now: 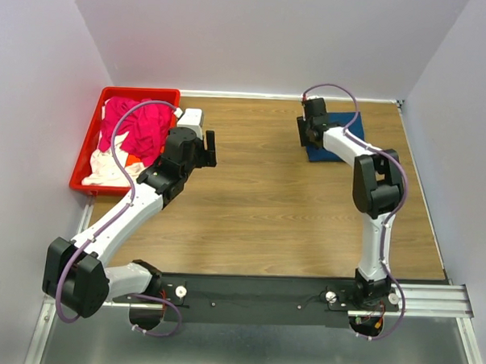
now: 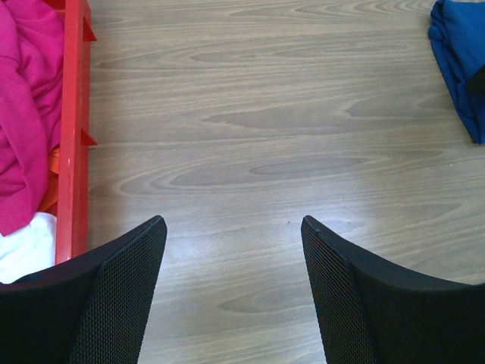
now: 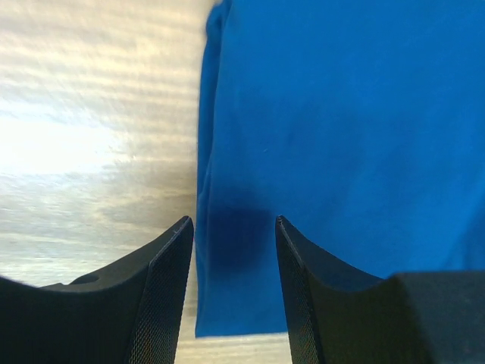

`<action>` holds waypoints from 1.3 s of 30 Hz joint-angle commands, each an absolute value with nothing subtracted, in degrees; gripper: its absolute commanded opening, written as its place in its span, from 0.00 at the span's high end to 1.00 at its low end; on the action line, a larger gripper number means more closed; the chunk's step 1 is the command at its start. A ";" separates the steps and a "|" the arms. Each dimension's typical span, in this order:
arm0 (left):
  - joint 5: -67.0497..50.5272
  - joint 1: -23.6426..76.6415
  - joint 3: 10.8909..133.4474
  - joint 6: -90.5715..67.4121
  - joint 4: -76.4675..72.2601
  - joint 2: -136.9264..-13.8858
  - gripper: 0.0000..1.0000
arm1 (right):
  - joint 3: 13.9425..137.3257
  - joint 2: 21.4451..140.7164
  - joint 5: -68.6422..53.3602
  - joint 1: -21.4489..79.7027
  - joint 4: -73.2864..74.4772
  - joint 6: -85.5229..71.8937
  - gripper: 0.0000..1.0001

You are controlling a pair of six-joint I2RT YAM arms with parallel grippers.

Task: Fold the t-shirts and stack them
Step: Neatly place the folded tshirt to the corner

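- Left claw (image 2: 231,224) gapes wide, empty, over the wooden surface (image 2: 265,114) beside the red crate (image 2: 73,136).
- Right claw (image 3: 233,221) half parted, gripping nothing, above the folded blue t-shirt (image 3: 341,114).

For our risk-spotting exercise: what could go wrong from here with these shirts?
The right gripper, open, sits low over the folded blue shirt; lifting off could snag and unfold it. The pink shirt lies heaped with others in the red crate; the left gripper may drag several out.
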State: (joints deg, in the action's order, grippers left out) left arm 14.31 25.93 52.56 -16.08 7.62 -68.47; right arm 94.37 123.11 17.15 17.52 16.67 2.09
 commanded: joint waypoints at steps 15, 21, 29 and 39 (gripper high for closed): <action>16.00 25.58 52.47 -16.35 8.79 -68.91 0.21 | 94.39 133.06 31.02 18.90 19.16 10.80 0.82; 16.70 25.58 52.38 -16.52 8.79 -68.82 0.21 | 99.31 136.14 32.96 14.68 18.90 14.06 0.99; 17.93 25.58 51.59 -16.44 8.00 -68.56 0.22 | 105.46 140.88 34.45 8.70 13.19 25.04 0.99; 18.28 25.49 51.33 -16.35 6.68 -71.54 0.22 | 114.78 151.34 39.54 5.45 9.23 28.30 0.94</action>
